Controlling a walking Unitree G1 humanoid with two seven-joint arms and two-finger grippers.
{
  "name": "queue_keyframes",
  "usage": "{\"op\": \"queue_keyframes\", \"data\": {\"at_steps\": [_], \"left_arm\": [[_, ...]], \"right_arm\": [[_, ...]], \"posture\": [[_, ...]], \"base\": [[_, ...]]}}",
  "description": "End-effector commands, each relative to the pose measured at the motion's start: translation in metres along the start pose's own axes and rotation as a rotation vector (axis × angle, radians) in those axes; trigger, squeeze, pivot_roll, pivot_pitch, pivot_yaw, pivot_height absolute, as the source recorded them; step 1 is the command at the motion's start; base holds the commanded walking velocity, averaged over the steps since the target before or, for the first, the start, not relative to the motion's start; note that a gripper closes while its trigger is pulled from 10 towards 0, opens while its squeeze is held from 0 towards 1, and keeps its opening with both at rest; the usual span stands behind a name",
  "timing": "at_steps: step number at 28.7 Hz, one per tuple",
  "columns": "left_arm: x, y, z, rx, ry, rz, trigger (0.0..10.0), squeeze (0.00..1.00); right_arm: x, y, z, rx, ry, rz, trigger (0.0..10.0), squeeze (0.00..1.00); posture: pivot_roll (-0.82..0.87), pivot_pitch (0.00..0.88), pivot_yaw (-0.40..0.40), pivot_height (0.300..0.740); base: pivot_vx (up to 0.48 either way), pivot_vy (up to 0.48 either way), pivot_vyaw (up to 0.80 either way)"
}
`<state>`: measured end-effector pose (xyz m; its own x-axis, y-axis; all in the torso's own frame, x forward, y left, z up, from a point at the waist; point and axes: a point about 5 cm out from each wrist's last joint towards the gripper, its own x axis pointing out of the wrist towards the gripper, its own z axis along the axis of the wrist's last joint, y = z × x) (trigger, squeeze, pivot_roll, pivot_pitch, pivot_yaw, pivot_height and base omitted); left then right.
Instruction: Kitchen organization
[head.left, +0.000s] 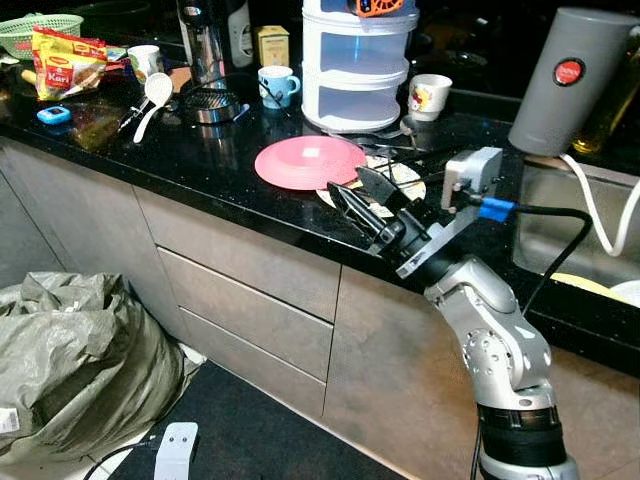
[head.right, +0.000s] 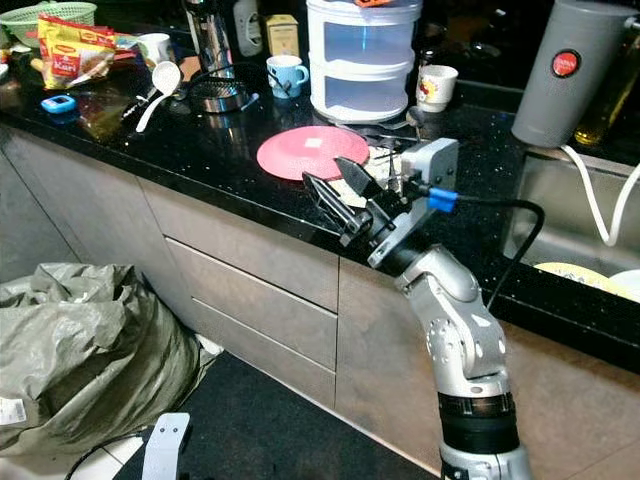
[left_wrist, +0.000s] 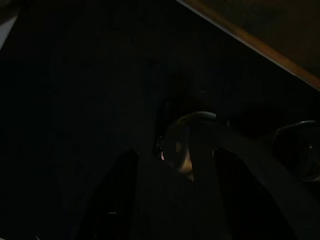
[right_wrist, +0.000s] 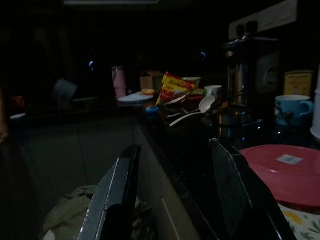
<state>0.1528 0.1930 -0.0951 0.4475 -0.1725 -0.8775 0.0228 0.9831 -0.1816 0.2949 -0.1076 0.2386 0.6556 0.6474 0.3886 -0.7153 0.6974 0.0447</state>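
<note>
right gripper (head.left: 352, 192): i see it raised at the near edge of the black counter (head.left: 200, 165), tips pointing left and slightly away from me; the two black fingers (right_wrist: 120, 200) are spread with an empty gap between them.
pink plate (head.left: 310, 161): lies flat on the counter, just beyond and to the left of the fingertips; in the right wrist view it sits beside the far finger, outside the gap, not touching as far as i can tell.
patterned plate (head.left: 398, 180): a pale floral one, partly under the pink plate's right edge and partly hidden behind my gripper.
left gripper (left_wrist: 172, 200): hanging idle in the dark; its fingers look parted, with a dim roundish object beyond them that i can't identify.
stacked container (head.left: 355, 62): translucent white tiers, just behind the pink plate.
blue mug (head.left: 277, 86): far side, left of the container.
white mug (head.left: 429, 96): right of the container.
white spoon (head.left: 153, 98): further left on the counter, near a metal pot (head.left: 212, 104).
snack packet (head.left: 68, 60): yellow and red, far left, by a green basket (head.left: 38, 30).
grey flask (head.left: 570, 80): upright at the far right, beside the sink (head.left: 580, 235).
drawers (head.left: 250, 300): grey fronts under the counter.
grey sack (head.left: 75, 360): crumpled on the floor, near left.
</note>
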Motion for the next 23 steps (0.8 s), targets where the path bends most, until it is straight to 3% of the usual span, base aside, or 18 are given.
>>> {"op": "queue_keyframes", "data": {"at_steps": [1,8,23], "left_arm": [[0.000,0.002,0.004,0.001,-0.010,0.000,10.0,0.00],[0.000,0.001,0.005,0.008,-0.009,-0.007,10.0,0.00],[0.000,0.000,0.004,0.004,-0.005,-0.007,10.0,0.00]], "right_arm": [[0.002,-0.004,0.000,-0.033,0.010,-0.025,10.0,0.00],[0.003,-0.008,-0.002,-0.075,0.036,-0.056,10.0,0.00],[0.004,-0.015,0.002,-0.075,0.029,-0.081,10.0,0.00]], "posture": [[0.02,0.000,0.003,0.740],[0.02,0.000,-0.002,0.740],[0.02,0.000,-0.004,0.740]], "base": [[0.349,0.000,0.00],[0.347,0.000,0.00],[0.310,0.000,0.00]]}}
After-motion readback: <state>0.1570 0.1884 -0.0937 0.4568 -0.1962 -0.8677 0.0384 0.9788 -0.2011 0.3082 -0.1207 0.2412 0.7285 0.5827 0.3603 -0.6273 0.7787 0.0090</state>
